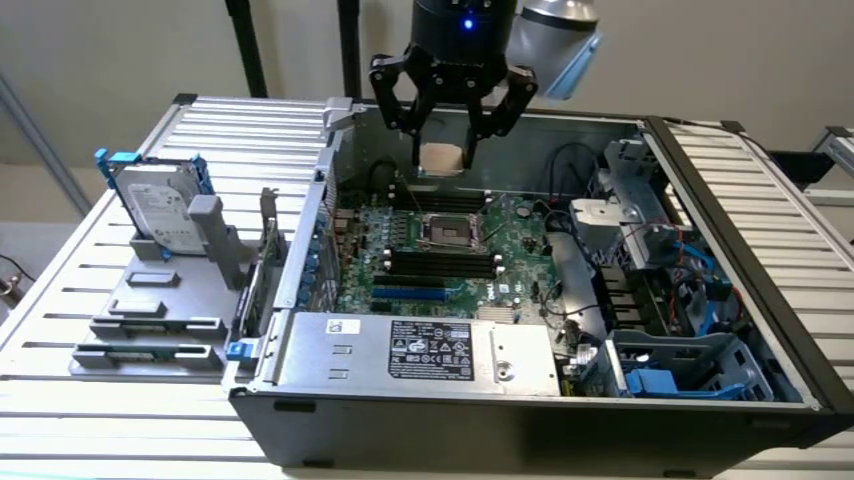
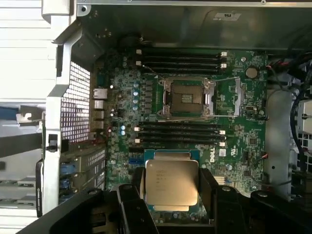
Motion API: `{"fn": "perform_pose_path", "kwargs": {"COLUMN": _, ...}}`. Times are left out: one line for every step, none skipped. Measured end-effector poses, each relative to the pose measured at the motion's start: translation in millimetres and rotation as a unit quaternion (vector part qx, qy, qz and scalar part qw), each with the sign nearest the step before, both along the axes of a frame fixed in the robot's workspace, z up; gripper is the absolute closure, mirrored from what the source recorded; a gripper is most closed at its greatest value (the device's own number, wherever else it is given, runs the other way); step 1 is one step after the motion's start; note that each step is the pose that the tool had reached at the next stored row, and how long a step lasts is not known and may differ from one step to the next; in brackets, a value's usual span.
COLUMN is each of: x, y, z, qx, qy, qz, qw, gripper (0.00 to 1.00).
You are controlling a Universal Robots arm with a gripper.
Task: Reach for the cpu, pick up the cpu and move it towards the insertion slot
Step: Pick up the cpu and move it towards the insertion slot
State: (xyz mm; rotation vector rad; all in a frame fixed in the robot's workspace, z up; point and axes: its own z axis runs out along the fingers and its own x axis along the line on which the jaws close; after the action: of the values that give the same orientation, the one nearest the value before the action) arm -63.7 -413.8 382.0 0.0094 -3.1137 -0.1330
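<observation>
Silvery metal and a tan underside mark the cpu (image 1: 442, 157), which sits pinched between the black jaws of the gripper (image 1: 450, 150) at the upper centre of the exterior view, lifted clear above the open computer case (image 1: 534, 420). In the wrist view the cpu (image 2: 171, 183) appears with its metal lid facing the camera, printed text faintly visible, and a dark finger (image 2: 208, 190) pressed against each of its two opposite edges. Below the gripper lies the green motherboard (image 1: 521, 240), and on it the insertion slot (image 1: 447, 232), a square socket with a shiny metal frame and dark centre, just below the held chip in the exterior view and apart from it. In the wrist view the insertion slot (image 2: 187, 97) sits between two banks of long black memory slots (image 2: 180, 134), with its frame open. At the exterior view's left, on the slatted worktop (image 1: 80, 290), a silver hard drive (image 1: 158, 205) with blue brackets stands upright in a grey fixture (image 1: 167, 300). A power supply (image 1: 414, 350) with a printed label occupies the near side of the case.
</observation>
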Motion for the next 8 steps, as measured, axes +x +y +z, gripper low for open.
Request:
{"fn": "perform_pose_path", "kwargs": {"x": 1.0, "y": 4.5, "z": -0.4, "qx": -0.0002, "qy": -0.0005, "qz": 0.000, "qw": 1.0000, "gripper": 0.45}}
{"fn": "perform_pose_path", "kwargs": {"x": 1.7, "y": 9.0, "z": -0.8, "qx": -0.0004, "qy": -0.0008, "qz": 0.000, "qw": 1.0000, "gripper": 0.45}}
{"fn": "perform_pose_path", "kwargs": {"x": 2.5, "y": 13.4, "z": -1.3, "qx": -0.0005, "qy": -0.0012, "qz": 0.000, "qw": 1.0000, "gripper": 0.45}}
{"fn": "perform_pose_path", "kwargs": {"x": 3.3, "y": 17.9, "z": -1.9, "qx": -0.0007, "qy": -0.0015, "qz": 0.000, "qw": 1.0000, "gripper": 0.45}}
{"fn": "perform_pose_path", "kwargs": {"x": 4.1, "y": 22.8, "z": -2.4, "qx": -0.0010, "qy": -0.0018, "qz": 0.000, "qw": 1.0000, "gripper": 0.45}}
{"fn": "perform_pose_path", "kwargs": {"x": 4.6, "y": 27.2, "z": -2.9, "qx": -0.0013, "qy": -0.0021, "qz": 0.000, "qw": 1.0000, "gripper": 0.45}}
{"fn": "perform_pose_path", "kwargs": {"x": 5.0, "y": 31.8, "z": -3.4, "qx": -0.0015, "qy": -0.0026, "qz": 0.000, "qw": 1.0000, "gripper": 0.45}}
{"fn": "perform_pose_path", "kwargs": {"x": 5.4, "y": 36.2, "z": -3.8, "qx": -0.0016, "qy": -0.0032, "qz": 0.000, "qw": 1.0000, "gripper": 0.45}}
